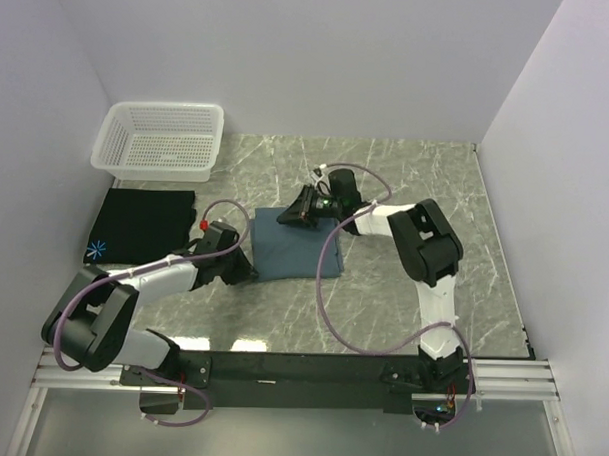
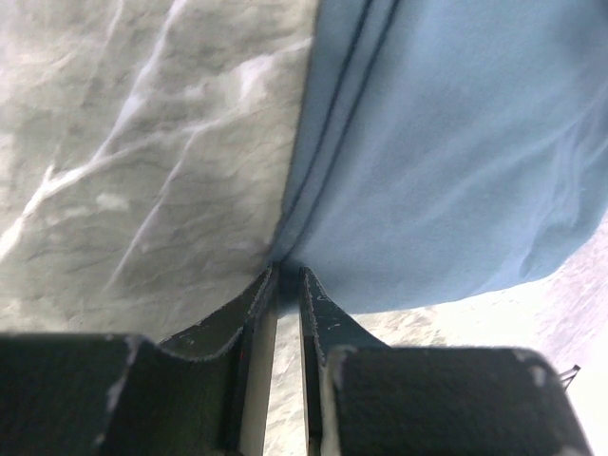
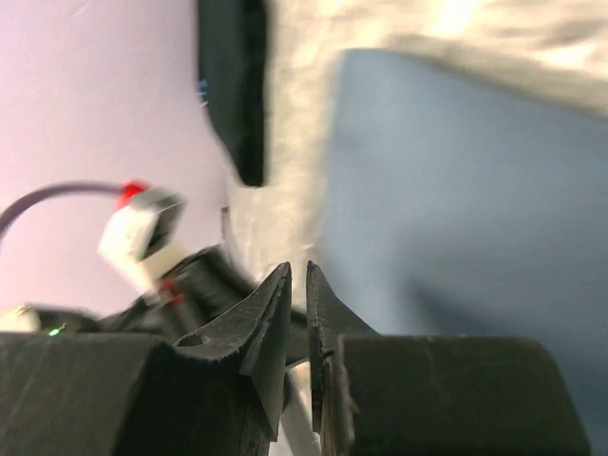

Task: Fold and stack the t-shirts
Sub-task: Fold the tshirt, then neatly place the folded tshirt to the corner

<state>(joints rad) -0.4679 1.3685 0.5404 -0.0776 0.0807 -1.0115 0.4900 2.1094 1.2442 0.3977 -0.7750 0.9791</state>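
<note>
The slate-blue t-shirt (image 1: 299, 244) lies folded in a rectangle at the table's middle. The black t-shirt (image 1: 145, 220) lies folded to its left, with its light-blue starburst (image 1: 97, 249) at the near corner. My left gripper (image 1: 247, 269) is at the blue shirt's near-left corner. In the left wrist view its jaws (image 2: 286, 273) are slightly open at the corner of the blue cloth (image 2: 446, 161). My right gripper (image 1: 291, 216) hovers over the shirt's far-left corner. In the right wrist view it (image 3: 296, 273) is shut and empty above the blue shirt (image 3: 456, 218).
A white lattice basket (image 1: 164, 139) stands at the back left, just beyond the black shirt. The table is grey marble (image 1: 416, 182) with walls close on the left, back and right. The left arm's wrist (image 3: 142, 228) shows in the right wrist view.
</note>
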